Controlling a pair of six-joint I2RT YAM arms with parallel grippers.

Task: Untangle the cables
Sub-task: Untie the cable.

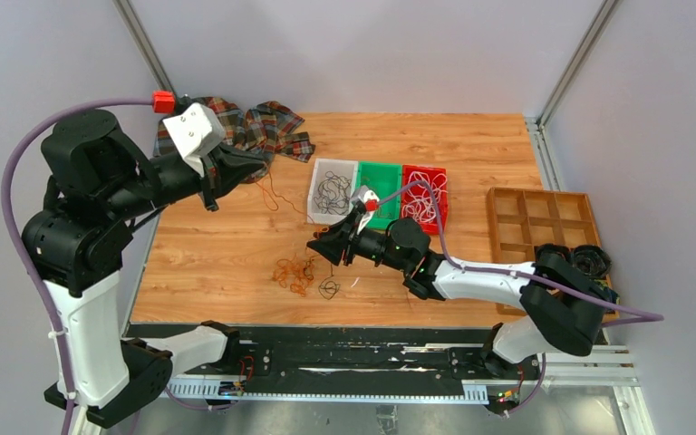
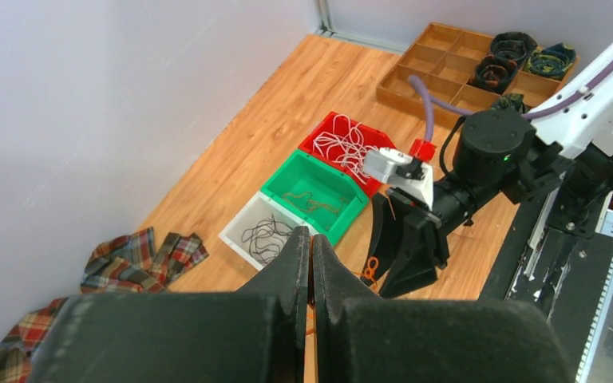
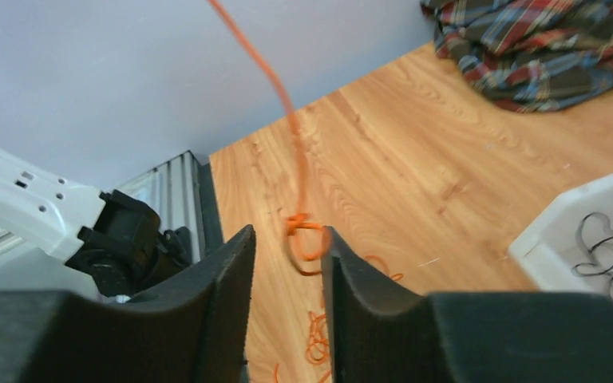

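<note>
Tabletop (image 1: 217,258): plaid cloth (image 1: 276,129), bins (image 1: 384,181) (cables (image 1: 333,192) inside).

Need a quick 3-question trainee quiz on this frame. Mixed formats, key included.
1. True or false: the red bin is empty.
2. Which gripper is open? A) left B) right C) both
3. Fill in: the orange cable runs up to the ___ gripper.

Key:
1. False. It holds white cables.
2. B. The right gripper is open around the orange cable, and the left gripper is shut on it.
3. left
</note>
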